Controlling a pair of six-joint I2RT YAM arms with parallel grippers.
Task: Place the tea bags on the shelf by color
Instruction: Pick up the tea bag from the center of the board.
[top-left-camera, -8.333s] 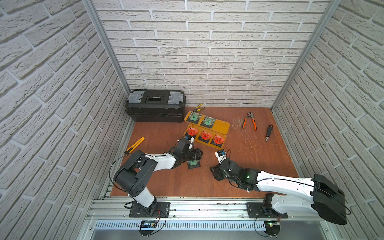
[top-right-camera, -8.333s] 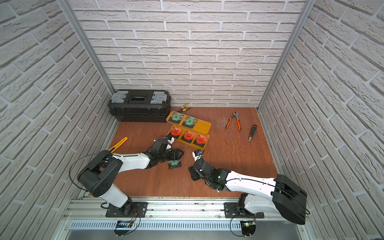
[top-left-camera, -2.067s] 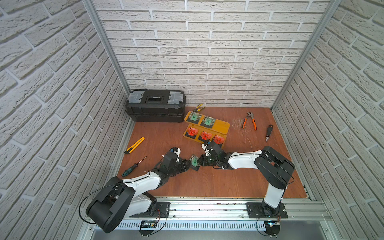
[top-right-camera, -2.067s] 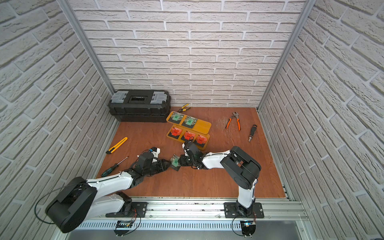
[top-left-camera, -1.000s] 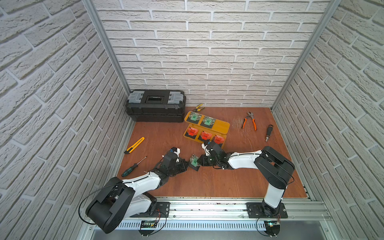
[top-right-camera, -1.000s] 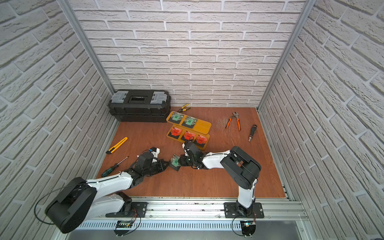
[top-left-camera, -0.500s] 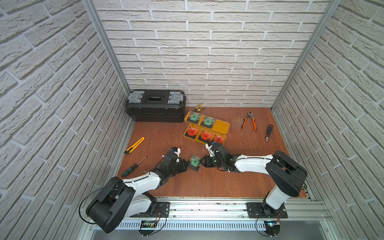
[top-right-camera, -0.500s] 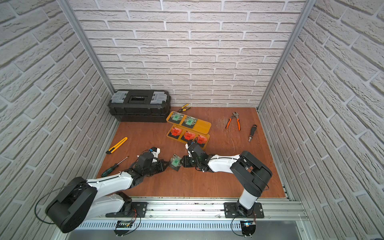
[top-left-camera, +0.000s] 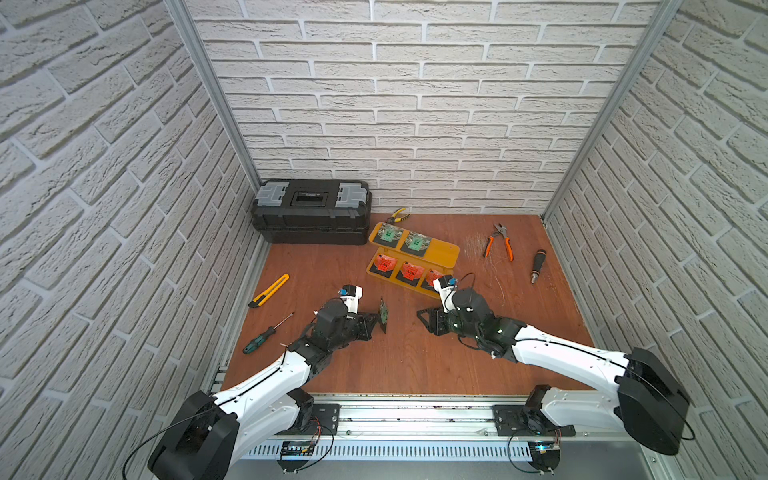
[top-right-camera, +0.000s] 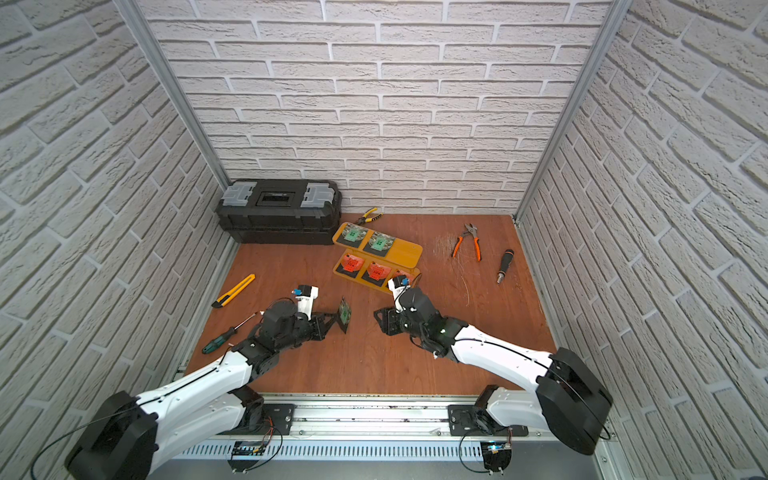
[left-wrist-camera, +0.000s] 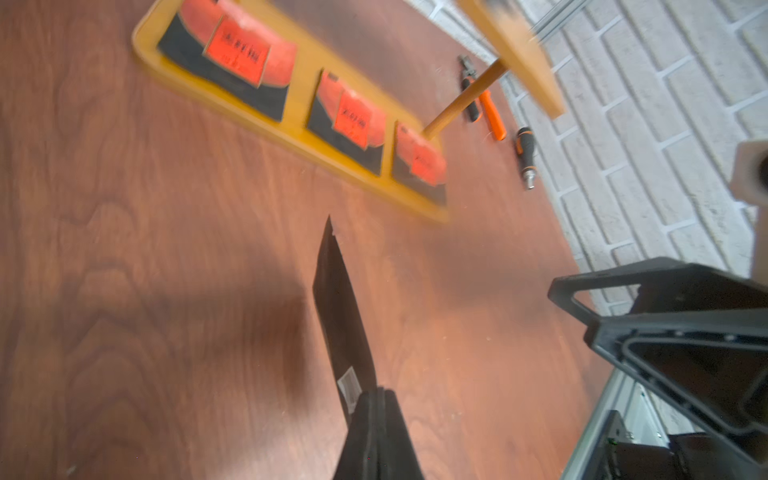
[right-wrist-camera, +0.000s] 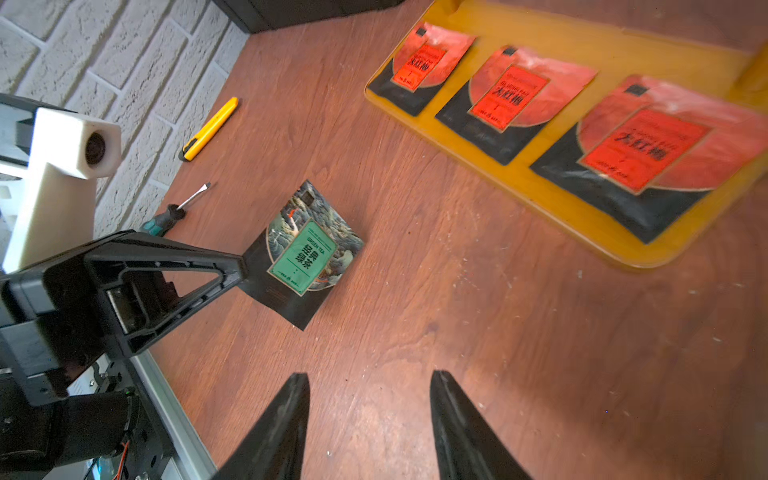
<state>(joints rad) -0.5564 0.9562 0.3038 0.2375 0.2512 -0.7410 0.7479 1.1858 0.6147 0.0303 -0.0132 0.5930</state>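
My left gripper (top-left-camera: 376, 322) is shut on the corner of a green tea bag (top-left-camera: 383, 318), which it holds on edge just above the floor. The right wrist view shows this tea bag's green front (right-wrist-camera: 309, 253); the left wrist view shows its black back (left-wrist-camera: 338, 316). My right gripper (top-left-camera: 420, 319) is open and empty, a short way to the right of the bag. Behind stands the yellow-orange shelf (top-left-camera: 444, 253). Its top board carries two green tea bags (top-left-camera: 389, 235) (top-left-camera: 415, 242). Its lower board holds three red tea bags (right-wrist-camera: 419, 66) (right-wrist-camera: 515, 95) (right-wrist-camera: 644, 149).
A black toolbox (top-left-camera: 311, 205) stands at the back left, with yellow pliers (top-left-camera: 398, 215) beside it. A yellow utility knife (top-left-camera: 269, 290) and a green screwdriver (top-left-camera: 266, 334) lie on the left. Orange pliers (top-left-camera: 500, 241) and a black screwdriver (top-left-camera: 537, 264) lie at the back right.
My right gripper has opened, left the green tea bag and drawn back to the right. The left gripper has shut on the bag and moved up a little.
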